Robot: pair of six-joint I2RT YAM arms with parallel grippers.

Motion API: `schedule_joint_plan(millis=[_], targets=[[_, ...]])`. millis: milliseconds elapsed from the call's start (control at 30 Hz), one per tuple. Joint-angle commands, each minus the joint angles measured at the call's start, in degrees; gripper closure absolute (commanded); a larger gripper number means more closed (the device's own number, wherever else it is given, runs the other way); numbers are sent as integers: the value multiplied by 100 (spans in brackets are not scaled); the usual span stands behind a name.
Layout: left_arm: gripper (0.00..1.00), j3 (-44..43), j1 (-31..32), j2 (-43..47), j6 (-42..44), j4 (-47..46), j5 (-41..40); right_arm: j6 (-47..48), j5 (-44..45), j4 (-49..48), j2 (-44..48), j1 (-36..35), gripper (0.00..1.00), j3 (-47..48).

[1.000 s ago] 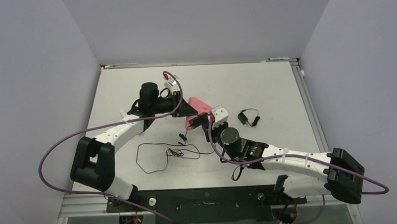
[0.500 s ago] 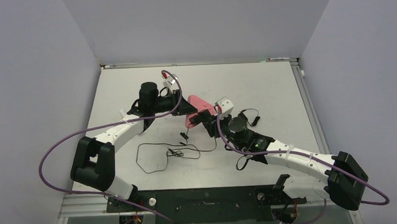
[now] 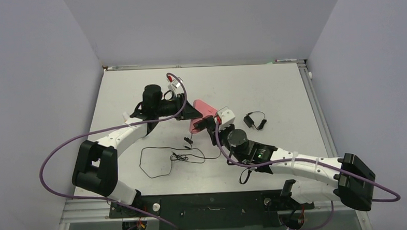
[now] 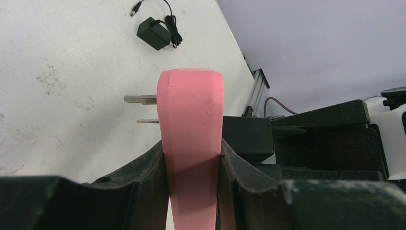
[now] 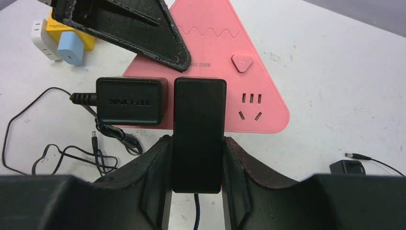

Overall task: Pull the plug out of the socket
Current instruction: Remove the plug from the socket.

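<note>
Pink plastic ran down the middle of your left wrist view: the pink socket [image 4: 191, 120] stood edge-on there, its face hidden, with the left gripper [image 4: 191, 165] closed firmly on both flat sides. Two metal prongs [image 4: 141, 99] stuck out from its left side, and a black block [image 4: 246, 139] pressed against its right side, cut off by the finger. In your right wrist view the socket [image 5: 206, 43] lay at the centre of the frame, its left edge partly covered by one left finger [image 5: 119, 28]. The right gripper [image 5: 196, 143] was clamped tight on the black plug [image 5: 198, 110], which overlapped the socket's lower edge; you could not tell whether its pins sat inside or had come out. Just left of it the TP-LINK adapter [image 5: 129, 101] sat on the pink face, its pins hidden beneath it. One set of slots [image 5: 251, 108] showed below the power button [image 5: 242, 63]. Small white, yellow and blue adapters [image 5: 62, 40] were in view at the upper left. From above, both grippers met over the socket [image 3: 200, 116] mid-table [image 3: 273, 91], hiding the plug, with a loose adapter [image 3: 249, 121] to the right and thin black cable [image 3: 157, 163] below.
</note>
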State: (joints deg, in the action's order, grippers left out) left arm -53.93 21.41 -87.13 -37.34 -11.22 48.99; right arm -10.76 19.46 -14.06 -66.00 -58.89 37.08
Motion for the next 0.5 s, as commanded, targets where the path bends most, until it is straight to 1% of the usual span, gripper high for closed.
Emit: schedule_joint_plan(millis=[0,167,300,467], targets=[[100,-56,-174,-31,-25,-81,-27,397,1340,-492,-92,-578,95,284],[100,-36,-224,-55,-123,-133,9,667,2028,-868,-328,-1113,95,279],[100,-37,-234,-102,-168,-161,21,882,2438,-952,-604,-1415,95,412],[100,-47,-242,-133,-170,-136,-1,986,2694,-961,-856,-1624,95,596]])
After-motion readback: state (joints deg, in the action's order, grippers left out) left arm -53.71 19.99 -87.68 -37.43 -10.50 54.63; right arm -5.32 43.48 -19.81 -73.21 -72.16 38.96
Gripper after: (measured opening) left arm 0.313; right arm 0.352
